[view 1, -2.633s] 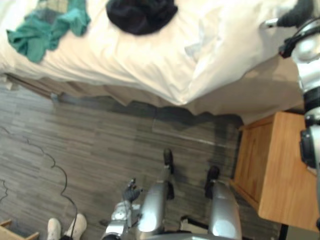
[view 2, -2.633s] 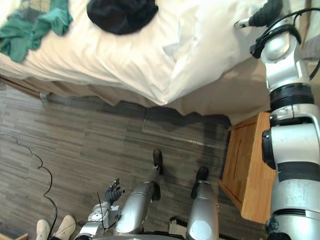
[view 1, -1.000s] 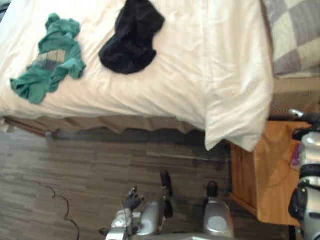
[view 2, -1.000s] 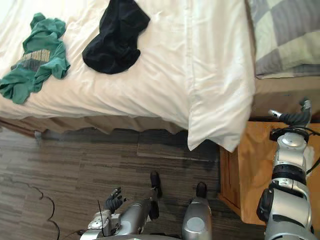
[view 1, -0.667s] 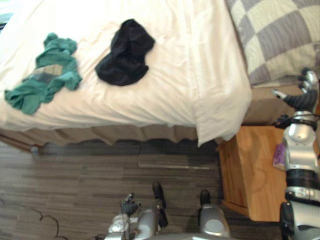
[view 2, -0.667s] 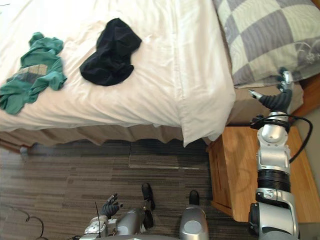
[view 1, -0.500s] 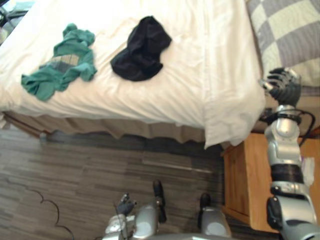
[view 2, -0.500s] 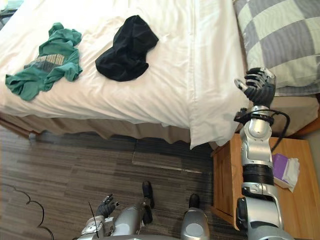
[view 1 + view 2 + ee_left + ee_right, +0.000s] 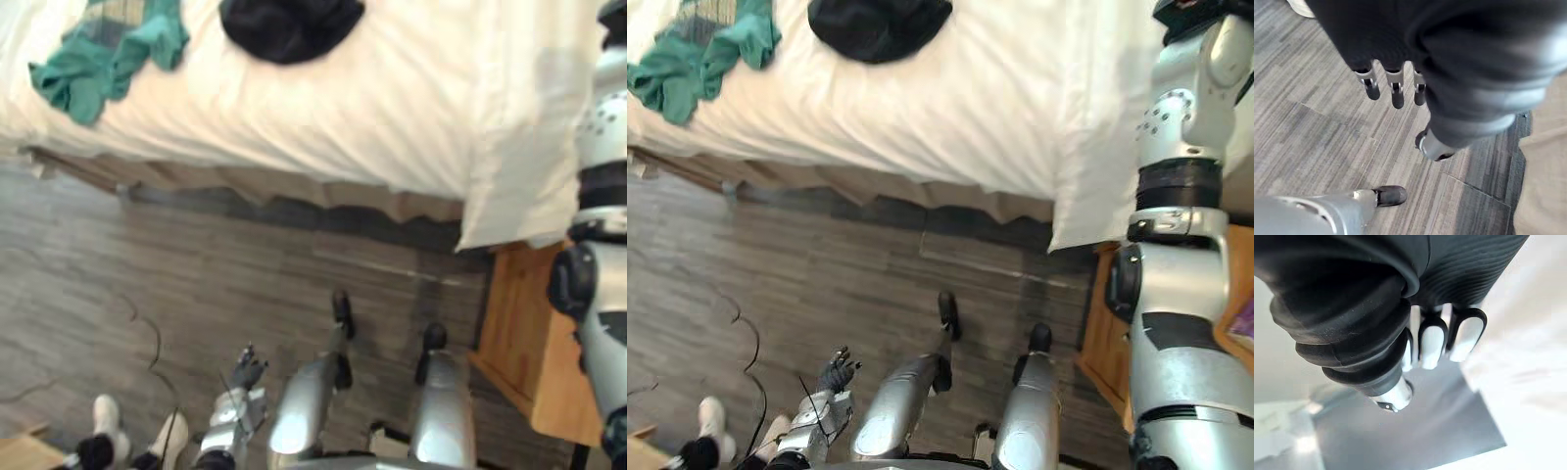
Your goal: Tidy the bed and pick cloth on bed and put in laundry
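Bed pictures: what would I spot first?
The big white bed runs across the top, with a green cloth near its left end and a black cloth beside it. The right hand is closed over the bedding, and the left hand hangs open, low over the grey floor.

You have no text, label, number or sign that can be read here. The green cloth (image 9: pixel 73 83), lying on the bed (image 9: pixel 392 108) at about 11 o'clock, has a patterned panel. It is too blurred to tell whether it carries any print.
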You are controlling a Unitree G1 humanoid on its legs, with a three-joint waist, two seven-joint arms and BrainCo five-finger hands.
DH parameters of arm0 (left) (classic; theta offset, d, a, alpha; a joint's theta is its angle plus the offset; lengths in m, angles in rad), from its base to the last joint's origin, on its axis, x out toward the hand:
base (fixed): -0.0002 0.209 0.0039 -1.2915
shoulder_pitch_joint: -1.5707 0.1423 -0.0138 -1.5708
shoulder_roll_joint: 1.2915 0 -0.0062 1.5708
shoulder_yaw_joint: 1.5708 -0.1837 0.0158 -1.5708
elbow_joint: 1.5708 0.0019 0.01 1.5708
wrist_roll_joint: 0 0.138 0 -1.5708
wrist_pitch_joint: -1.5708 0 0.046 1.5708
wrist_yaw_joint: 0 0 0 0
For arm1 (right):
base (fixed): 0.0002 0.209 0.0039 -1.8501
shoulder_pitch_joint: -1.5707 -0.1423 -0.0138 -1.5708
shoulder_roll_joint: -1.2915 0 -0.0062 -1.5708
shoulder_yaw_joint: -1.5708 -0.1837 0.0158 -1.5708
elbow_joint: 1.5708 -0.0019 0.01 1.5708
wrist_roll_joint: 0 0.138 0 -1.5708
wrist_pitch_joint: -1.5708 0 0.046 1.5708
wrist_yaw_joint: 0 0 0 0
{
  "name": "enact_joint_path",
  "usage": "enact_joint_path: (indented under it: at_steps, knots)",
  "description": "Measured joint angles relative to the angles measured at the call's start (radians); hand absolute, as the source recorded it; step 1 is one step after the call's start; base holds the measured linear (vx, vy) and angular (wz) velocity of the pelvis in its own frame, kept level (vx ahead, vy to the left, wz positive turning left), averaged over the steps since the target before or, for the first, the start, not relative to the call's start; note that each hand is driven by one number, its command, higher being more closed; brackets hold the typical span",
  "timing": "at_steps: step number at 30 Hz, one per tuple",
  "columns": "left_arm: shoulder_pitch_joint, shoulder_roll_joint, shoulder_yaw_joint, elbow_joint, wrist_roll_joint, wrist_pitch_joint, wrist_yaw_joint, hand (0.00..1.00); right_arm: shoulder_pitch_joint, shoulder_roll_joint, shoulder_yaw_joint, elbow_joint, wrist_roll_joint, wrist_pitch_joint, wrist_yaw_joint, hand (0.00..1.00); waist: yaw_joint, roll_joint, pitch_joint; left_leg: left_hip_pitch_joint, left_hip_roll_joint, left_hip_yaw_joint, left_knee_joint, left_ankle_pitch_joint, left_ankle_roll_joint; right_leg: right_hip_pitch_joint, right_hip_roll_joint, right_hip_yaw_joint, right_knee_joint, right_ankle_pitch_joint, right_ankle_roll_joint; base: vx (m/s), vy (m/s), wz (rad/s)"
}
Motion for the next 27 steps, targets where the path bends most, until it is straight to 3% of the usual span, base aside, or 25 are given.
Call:
enact_joint_path:
  at_steps: [4,5,9,10,13,14,16,18,19,21,22,25,27]
  knots:
    - [-0.043,-0.014,-0.067,-0.005,-0.042,-0.009,-0.019,0.00,0.044,-0.030,-0.016,0.120,-0.030,0.044,0.009,1.00,0.018,0.029,0.020,-0.063,-0.045,0.041,0.000,0.010,0.007,-0.135,-0.049,0.068,0.112,-0.042,0.011,0.01,-0.052,0.03]
    - [-0.056,-0.023,-0.074,-0.008,-0.052,-0.011,-0.022,0.00,0.100,-0.029,-0.022,0.077,-0.042,0.012,0.036,1.00,0.017,0.029,0.020,-0.084,-0.058,0.060,0.000,0.010,0.007,-0.183,-0.063,0.093,0.146,-0.053,0.017,-0.03,-0.041,-0.03]
    - [-0.094,-0.062,-0.085,-0.015,-0.079,-0.016,-0.027,0.00,0.179,0.017,-0.035,0.005,-0.040,-0.011,0.075,1.00,0.005,0.028,0.021,-0.078,-0.049,0.142,0.009,-0.020,-0.003,-0.196,-0.074,0.111,0.165,-0.054,0.017,-0.04,-0.039,-0.15]
    - [-0.099,-0.073,-0.079,-0.034,-0.084,-0.017,-0.030,0.00,0.235,0.086,-0.047,-0.048,-0.039,-0.033,0.076,1.00,-0.018,0.017,0.021,-0.079,-0.026,0.228,0.040,-0.050,0.009,-0.189,-0.076,0.114,0.154,-0.054,0.017,-0.04,-0.043,-0.14]
    - [-0.106,-0.095,-0.016,-0.036,-0.083,-0.017,-0.038,0.00,0.391,0.231,-0.060,-0.142,-0.040,-0.070,0.082,1.00,-0.050,-0.019,0.015,-0.070,-0.005,0.270,0.091,-0.075,0.045,-0.159,-0.068,0.120,0.132,-0.053,0.019,0.00,-0.061,-0.23]
    - [-0.106,-0.101,0.024,-0.029,-0.083,-0.016,-0.036,0.00,0.527,0.318,-0.062,-0.163,-0.041,-0.069,0.088,1.00,-0.072,-0.056,0.000,-0.058,0.009,0.274,0.117,-0.093,0.055,-0.129,-0.059,0.115,0.113,-0.052,0.019,0.05,-0.087,-0.24]
    - [-0.106,-0.109,0.054,-0.030,-0.082,-0.015,-0.031,0.00,0.724,0.403,-0.074,-0.112,-0.041,-0.020,0.086,1.00,-0.069,-0.091,-0.017,-0.042,0.029,0.275,0.152,-0.115,0.055,-0.086,-0.046,0.111,0.088,-0.051,0.018,0.06,-0.089,-0.16]
    - [-0.104,-0.117,0.074,-0.029,-0.080,-0.013,-0.016,0.00,1.013,0.537,-0.083,0.065,-0.073,0.097,0.059,1.00,-0.068,-0.113,-0.019,-0.001,0.048,0.266,0.170,-0.141,0.042,-0.005,-0.031,0.084,0.044,-0.051,0.017,0.11,-0.140,-0.06]
    - [-0.102,-0.117,0.076,-0.029,-0.078,-0.013,-0.013,0.00,1.074,0.563,-0.083,0.085,-0.081,0.118,0.055,1.00,-0.068,-0.114,-0.019,0.009,0.048,0.266,0.166,-0.142,0.041,0.006,-0.029,0.084,0.036,-0.050,0.017,0.12,-0.117,-0.35]
    - [-0.089,-0.119,0.126,-0.021,-0.060,0.002,0.004,0.00,1.173,0.608,-0.092,0.030,-0.130,0.127,0.061,1.00,-0.105,-0.138,-0.012,0.092,0.051,0.287,0.136,-0.154,0.029,0.095,-0.019,0.082,-0.028,-0.033,0.033,0.09,-0.059,-0.37]
    - [-0.088,-0.119,0.125,-0.018,-0.053,0.006,0.003,0.00,1.189,0.610,-0.099,0.031,-0.141,0.127,0.065,0.00,-0.105,-0.143,-0.013,0.117,0.049,0.285,0.131,-0.156,0.028,0.124,-0.019,0.078,-0.042,-0.033,0.033,0.11,-0.049,-0.08]
    - [-0.055,-0.102,0.125,0.010,-0.002,0.006,0.002,0.00,1.297,0.627,-0.149,0.096,-0.166,0.124,0.076,0.00,-0.101,-0.199,-0.076,0.208,0.048,0.265,0.096,-0.165,0.019,0.245,-0.005,0.054,-0.121,-0.033,0.031,0.15,-0.080,0.00]
    - [-0.045,-0.088,0.120,0.044,0.015,0.017,0.003,0.00,1.327,0.635,-0.172,0.140,-0.185,0.139,0.075,0.00,-0.103,-0.221,-0.094,0.241,0.046,0.262,0.076,-0.159,0.023,0.288,0.001,0.040,-0.160,-0.019,0.031,0.17,-0.081,-0.01]
